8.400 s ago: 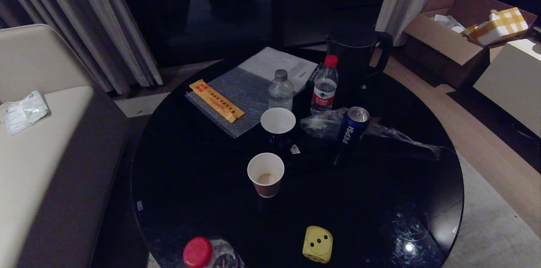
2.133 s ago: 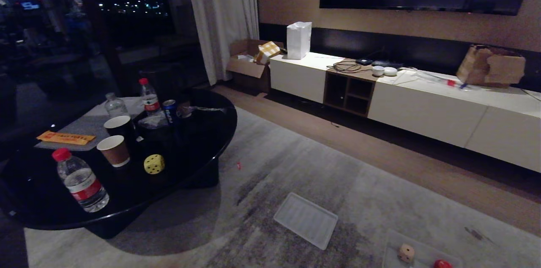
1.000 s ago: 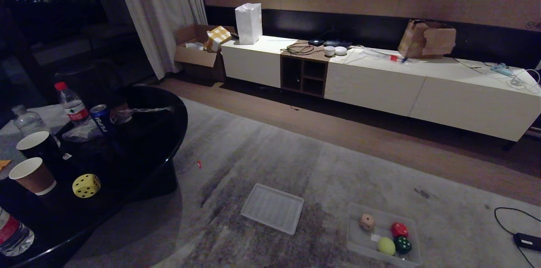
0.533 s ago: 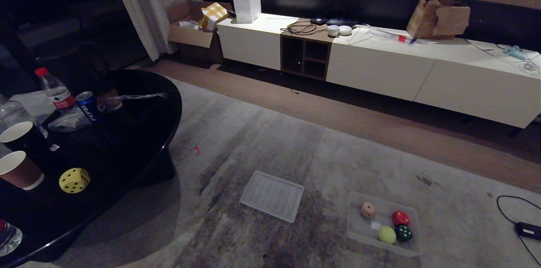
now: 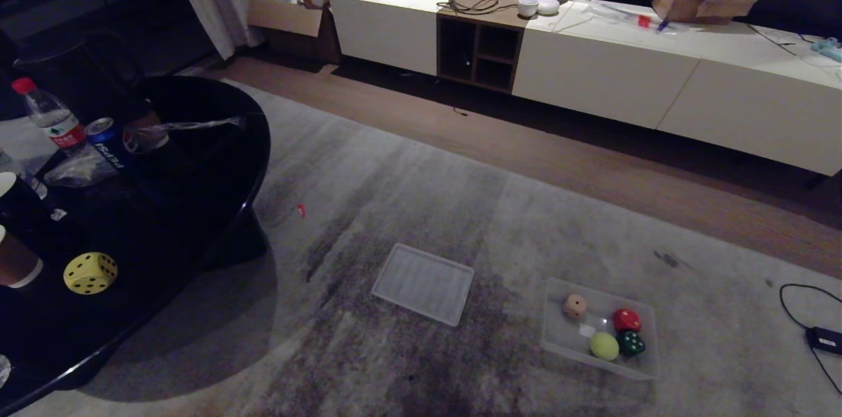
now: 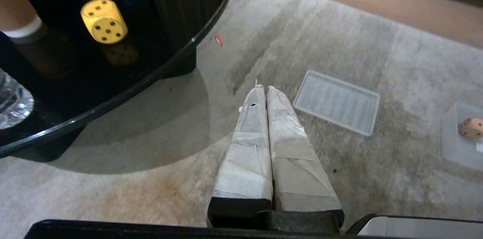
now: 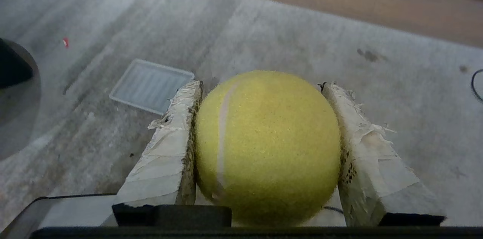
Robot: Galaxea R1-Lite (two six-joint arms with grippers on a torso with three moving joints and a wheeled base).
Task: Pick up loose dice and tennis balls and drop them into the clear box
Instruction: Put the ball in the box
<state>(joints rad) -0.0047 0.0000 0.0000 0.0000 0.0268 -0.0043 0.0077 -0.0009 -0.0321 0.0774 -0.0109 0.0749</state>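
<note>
In the right wrist view, my right gripper (image 7: 262,86) is shut on a fuzzy yellow-green tennis ball (image 7: 268,144), held above the grey rug. My left gripper (image 6: 264,89) is shut and empty over the rug, beside the table. Neither arm shows in the head view. The clear box (image 5: 558,338) sits on the rug at lower right and holds a beige die (image 5: 575,305), a red die (image 5: 627,319), a dark green die (image 5: 631,343) and a second tennis ball (image 5: 603,345). A pale yellow die (image 5: 90,272) lies on the black round table (image 5: 217,160).
A flat ribbed clear lid (image 5: 423,283) lies on the rug to the left of the box. Bottles, paper cups and a can crowd the table's left part. A long white cabinet (image 5: 605,68) runs along the far wall. A black cable and adapter (image 5: 822,338) lie at the right.
The head camera has swung from the table to the rug and tilted further down, so the whole scene has shifted. The box and its contents came into view. The things themselves have not moved.
</note>
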